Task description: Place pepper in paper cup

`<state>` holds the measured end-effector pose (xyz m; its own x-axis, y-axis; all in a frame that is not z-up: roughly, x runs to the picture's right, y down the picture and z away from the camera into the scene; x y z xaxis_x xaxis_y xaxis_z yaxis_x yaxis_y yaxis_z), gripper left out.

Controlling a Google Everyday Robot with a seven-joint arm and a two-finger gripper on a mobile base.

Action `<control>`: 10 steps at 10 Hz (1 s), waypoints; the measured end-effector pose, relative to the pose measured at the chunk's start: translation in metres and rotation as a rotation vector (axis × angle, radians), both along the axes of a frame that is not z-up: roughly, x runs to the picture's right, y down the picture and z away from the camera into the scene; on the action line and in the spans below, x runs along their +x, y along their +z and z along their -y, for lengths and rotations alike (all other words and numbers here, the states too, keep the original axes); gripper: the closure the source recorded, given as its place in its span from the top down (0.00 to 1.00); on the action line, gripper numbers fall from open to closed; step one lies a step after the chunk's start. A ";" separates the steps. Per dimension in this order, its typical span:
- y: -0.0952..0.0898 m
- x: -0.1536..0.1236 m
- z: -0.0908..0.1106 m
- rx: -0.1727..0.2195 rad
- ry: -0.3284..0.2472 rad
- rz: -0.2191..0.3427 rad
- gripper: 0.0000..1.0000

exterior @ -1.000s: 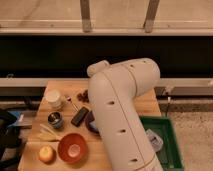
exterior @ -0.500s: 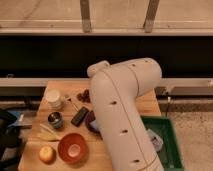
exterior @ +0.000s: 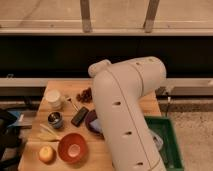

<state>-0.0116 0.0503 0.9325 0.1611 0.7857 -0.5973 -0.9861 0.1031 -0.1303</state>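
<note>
The paper cup (exterior: 52,98) is small and white and stands upright at the far left of the wooden table (exterior: 60,87). A small slender thing (exterior: 73,104) lies just right of the cup, and I cannot tell whether it is the pepper. My big white arm (exterior: 125,110) crosses the middle of the view, over the right half of the table. My gripper is not in view, hidden behind the arm or out of frame.
A dark red berry cluster (exterior: 85,95) lies behind a black flat object (exterior: 80,116). Also there: a small dark metal cup (exterior: 55,120), a dark bowl (exterior: 91,121), an orange-red bowl (exterior: 72,147), a yellow fruit (exterior: 46,153) and pale leaves (exterior: 46,134). A green bin (exterior: 167,142) stands right.
</note>
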 end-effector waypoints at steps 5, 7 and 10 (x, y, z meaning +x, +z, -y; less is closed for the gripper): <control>-0.044 -0.005 0.061 0.126 0.027 0.089 0.13; -0.054 -0.022 0.074 0.153 0.035 0.158 0.13; -0.080 -0.087 0.074 0.163 -0.012 0.348 0.13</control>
<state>-0.0987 -0.0238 0.8524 0.3420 0.8627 -0.3725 -0.8843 0.1614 -0.4381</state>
